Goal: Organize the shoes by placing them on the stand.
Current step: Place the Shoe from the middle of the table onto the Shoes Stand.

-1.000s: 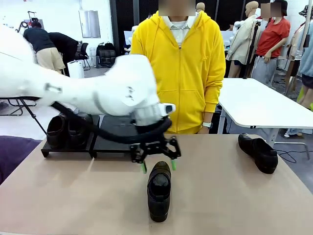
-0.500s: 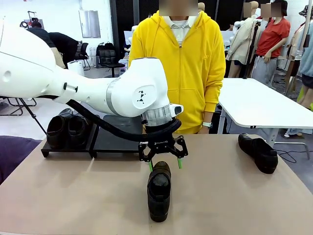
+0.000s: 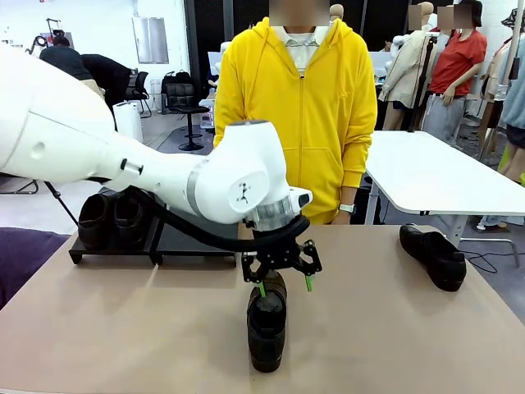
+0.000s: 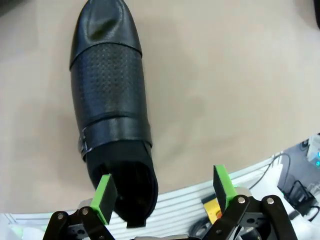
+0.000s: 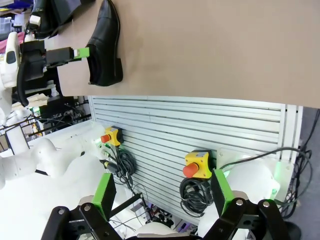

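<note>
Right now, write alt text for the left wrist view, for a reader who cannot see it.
A black slip-on shoe lies on the tan table, toe pointing away. The left gripper hangs open at its heel, one green pad over the opening, the other beside the shoe.

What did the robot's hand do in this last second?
The left gripper came down and slightly rightward to the heel end of the middle shoe, jaws open, gripping nothing. That shoe, the right shoe and the pair on the stand stayed put.
</note>
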Robot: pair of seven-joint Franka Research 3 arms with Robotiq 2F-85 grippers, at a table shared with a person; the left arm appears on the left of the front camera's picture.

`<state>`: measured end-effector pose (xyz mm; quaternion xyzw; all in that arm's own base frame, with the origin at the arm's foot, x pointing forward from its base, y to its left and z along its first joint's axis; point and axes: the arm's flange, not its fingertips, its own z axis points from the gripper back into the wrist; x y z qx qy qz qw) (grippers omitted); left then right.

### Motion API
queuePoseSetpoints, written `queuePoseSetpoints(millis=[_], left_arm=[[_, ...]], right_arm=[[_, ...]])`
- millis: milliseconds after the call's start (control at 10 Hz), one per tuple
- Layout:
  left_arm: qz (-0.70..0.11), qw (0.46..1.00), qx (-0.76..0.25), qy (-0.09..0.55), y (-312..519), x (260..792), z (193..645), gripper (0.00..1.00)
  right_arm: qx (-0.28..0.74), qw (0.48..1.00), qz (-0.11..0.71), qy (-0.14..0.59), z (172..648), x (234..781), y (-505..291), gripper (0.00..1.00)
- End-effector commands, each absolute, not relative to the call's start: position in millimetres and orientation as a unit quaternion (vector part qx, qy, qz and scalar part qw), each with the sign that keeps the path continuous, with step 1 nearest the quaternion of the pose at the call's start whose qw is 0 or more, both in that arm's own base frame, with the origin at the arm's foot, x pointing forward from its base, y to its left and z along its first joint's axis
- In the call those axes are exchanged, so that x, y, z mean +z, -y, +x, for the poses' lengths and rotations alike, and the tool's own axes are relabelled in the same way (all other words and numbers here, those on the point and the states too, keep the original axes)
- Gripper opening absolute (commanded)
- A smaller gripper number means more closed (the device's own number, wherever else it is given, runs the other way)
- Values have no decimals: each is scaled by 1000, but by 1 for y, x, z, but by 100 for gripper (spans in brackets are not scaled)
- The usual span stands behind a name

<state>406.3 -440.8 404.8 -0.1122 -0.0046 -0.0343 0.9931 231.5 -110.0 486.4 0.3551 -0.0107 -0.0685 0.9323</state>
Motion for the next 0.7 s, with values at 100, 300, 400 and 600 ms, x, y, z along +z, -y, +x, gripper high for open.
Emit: queuePoseSetpoints(millis=[100, 300, 400, 600], left_arm=[[-65, 998, -6, 10, 448, 372, 397, 100], [-53, 999, -8, -10, 453, 356, 397, 100], [-50, 999, -6, -13, 454, 349, 399, 100], [-36, 999, -2, -27, 455, 339, 402, 100]], right_arm=[[-63, 929, 364, 15, 231, 489, 110, 100], [-63, 929, 364, 15, 231, 489, 110, 100], [-63, 929, 364, 15, 231, 489, 110, 100], [-63, 929, 364, 15, 231, 489, 110, 100]])
